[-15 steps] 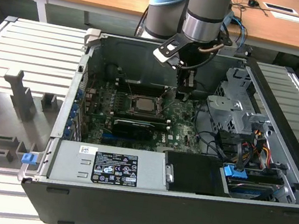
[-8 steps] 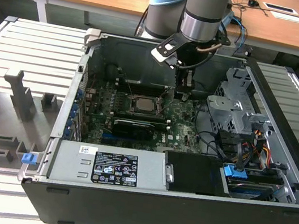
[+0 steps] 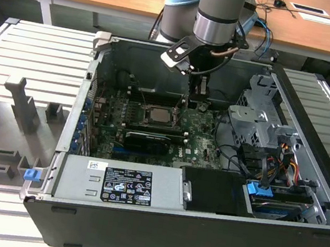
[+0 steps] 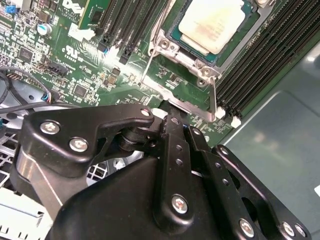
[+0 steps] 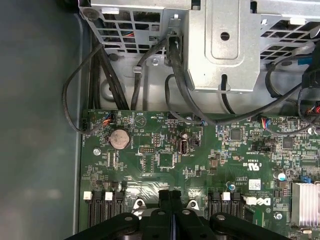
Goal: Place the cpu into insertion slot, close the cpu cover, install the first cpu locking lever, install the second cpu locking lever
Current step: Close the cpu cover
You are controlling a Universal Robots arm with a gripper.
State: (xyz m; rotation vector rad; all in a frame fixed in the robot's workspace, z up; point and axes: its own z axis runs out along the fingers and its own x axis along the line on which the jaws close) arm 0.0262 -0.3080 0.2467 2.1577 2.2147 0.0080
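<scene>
One cpu (image 4: 212, 25) in one insertion slot (image 4: 164, 47)

Gripper (image 5: 170, 196) is hanging over the green circuit board (image 5: 160, 160), black fingers (image 5: 163, 201) pressing together. Black cables (image 5: 180, 85) are running from the board towards a silver metal cage (image 5: 225, 45). Round coin battery (image 5: 120, 137) is sitting near the grey case wall (image 5: 40, 125).

Your cpu (image 4: 212, 25): silvery-beige face. Insertion slot (image 4: 167, 47): silver rim. Circuit board (image 5: 150, 165) you look down on: green, dotted with black chips, white print. Memory slots (image 4: 260, 65): black stripes. Your gripper (image 5: 170, 200): black, silver screw heads. Drive cage (image 5: 225, 45): plain grey metal. Cables (image 5: 172, 55): black. Case (image 3: 197, 236): dark grey. Clip (image 3: 31, 173): blue. Table (image 3: 25, 49): ribbed light grey.
</scene>
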